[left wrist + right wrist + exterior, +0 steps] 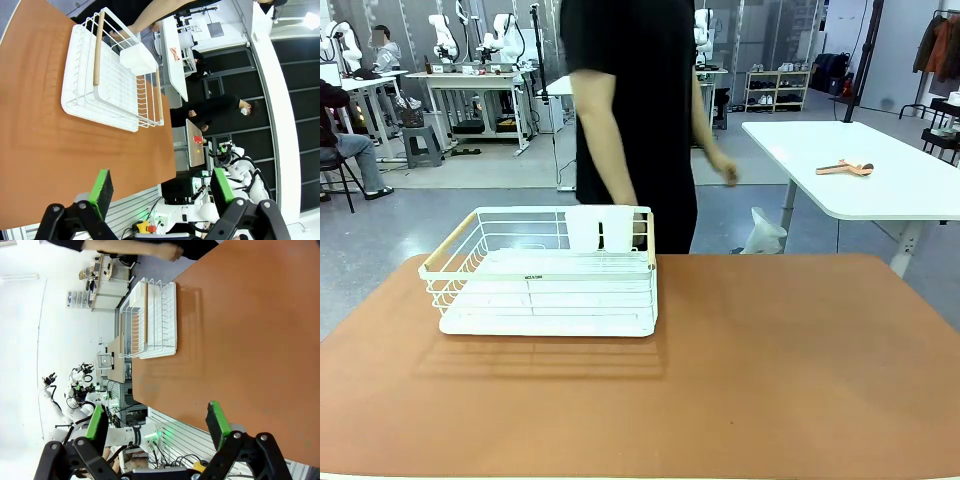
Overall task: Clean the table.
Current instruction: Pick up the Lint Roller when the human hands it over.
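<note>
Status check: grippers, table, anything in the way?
Left gripper open, empty. Right gripper open, empty. Table holds white wire rack, left side. Person at far edge behind it.

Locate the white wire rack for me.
In the front view the white wire rack stands on the left half of the reddish-brown table, near its far edge, just in front of the standing person.
</note>
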